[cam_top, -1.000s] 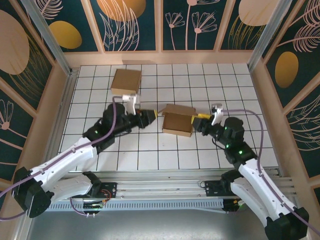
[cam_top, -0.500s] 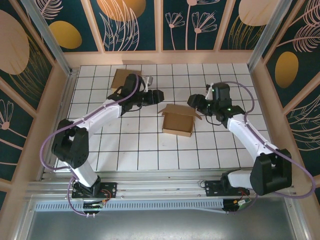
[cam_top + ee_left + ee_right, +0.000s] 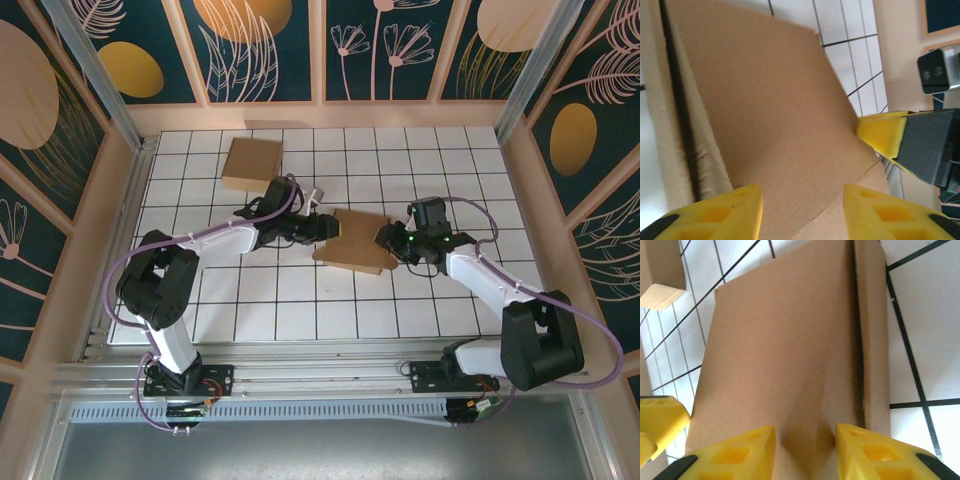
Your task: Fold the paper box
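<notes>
The brown paper box lies mid-table with its top flap down flat. My left gripper reaches in from the left and rests over the box's left edge. My right gripper sits at its right edge. In the left wrist view the flap spreads under my open left gripper, with the right gripper's yellow finger at the far edge. In the right wrist view my right gripper stands open over the flap, nothing pinched between its fingers; a narrow side strip runs along the right.
A second brown box lies closed at the back left of the tiled table, and its corner shows in the right wrist view. Wooden walls ring the table. Open tiles lie in front of the box.
Both grippers came down from behind the box onto its sides. The flaps that stood open half a second ago now lie flat over the top.
</notes>
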{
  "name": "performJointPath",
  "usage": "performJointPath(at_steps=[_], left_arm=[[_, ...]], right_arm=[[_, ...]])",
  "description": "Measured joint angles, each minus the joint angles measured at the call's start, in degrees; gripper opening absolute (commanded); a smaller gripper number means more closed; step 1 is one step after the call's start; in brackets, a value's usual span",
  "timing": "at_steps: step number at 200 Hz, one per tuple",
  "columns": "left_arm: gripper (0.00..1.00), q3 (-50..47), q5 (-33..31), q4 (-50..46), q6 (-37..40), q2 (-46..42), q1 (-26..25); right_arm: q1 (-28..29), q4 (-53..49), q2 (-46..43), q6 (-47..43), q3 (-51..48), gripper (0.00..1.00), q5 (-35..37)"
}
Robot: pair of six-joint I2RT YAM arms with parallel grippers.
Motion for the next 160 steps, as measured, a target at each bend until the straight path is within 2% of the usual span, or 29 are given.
performJointPath(at_steps=[43,57,91,127,160], left_arm=[[0.48,-0.79,-2.86,-0.04,0.28,0.07,-0.50],[0.46,-1.14,-3.45,0.04,0.26,0.07,-0.57],[0.32,-3.15,-4.87,0.85,0.26,0.07,-0.57],[0.30,-4.13,-7.41,0.81,1.27,0.39,-0.57],[0.36,-4.26,-9.79,-0.79,3.10,-0.20,-0.57]], right_arm=[[0.22,3.67,-0.02,3.02,-2.58,0.38,0.87],[0.33,4.35,-0.02,3.34,-3.13,0.34,1.51],[0.42,5.42,-0.02,3.28,-4.37,0.26,4.15],[1.51,6.14,1.16,1.36,-5.68,0.25,8.28],[1.88,5.70,2.67,0.22,-5.49,0.35,9.84]])
